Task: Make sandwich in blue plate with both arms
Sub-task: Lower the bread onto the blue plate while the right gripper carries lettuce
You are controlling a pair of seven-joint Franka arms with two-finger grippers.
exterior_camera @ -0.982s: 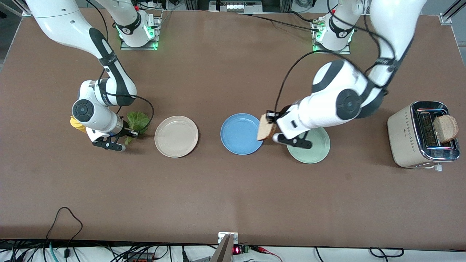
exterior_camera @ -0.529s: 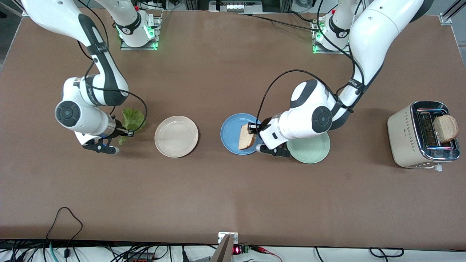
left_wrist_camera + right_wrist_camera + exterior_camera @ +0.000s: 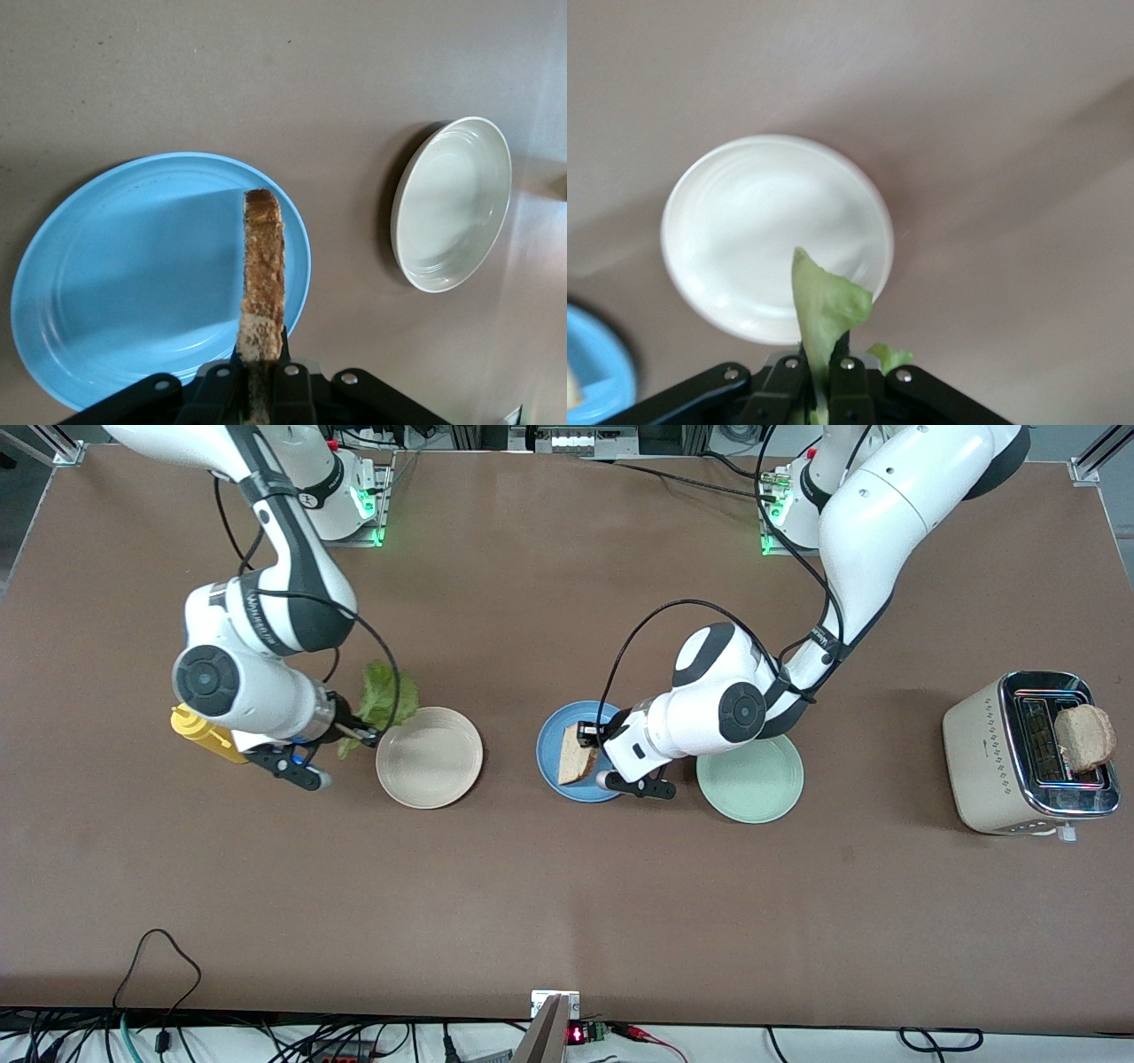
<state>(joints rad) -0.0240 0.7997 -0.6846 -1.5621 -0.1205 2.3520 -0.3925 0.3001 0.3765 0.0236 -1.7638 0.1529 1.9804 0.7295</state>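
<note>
**Two arms carry sandwich parts toward plates**

No readable writing. The right gripper [image 3: 353, 734] pinches a lettuce leaf [image 3: 381, 700] at the cream plate [image 3: 430, 790] rim. The left gripper [image 3: 592, 739] clamps a bread slice [image 3: 574, 762] edge-up over the blue plate [image 3: 554, 748]. A second slice [image 3: 1084, 737] stands in the toaster [image 3: 979, 757], seen only from the front.

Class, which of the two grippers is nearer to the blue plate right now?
Left. The left gripper holds a bread slice over the blue plate. The right gripper holds lettuce beside the cream plate, toward the right arm's end.
</note>
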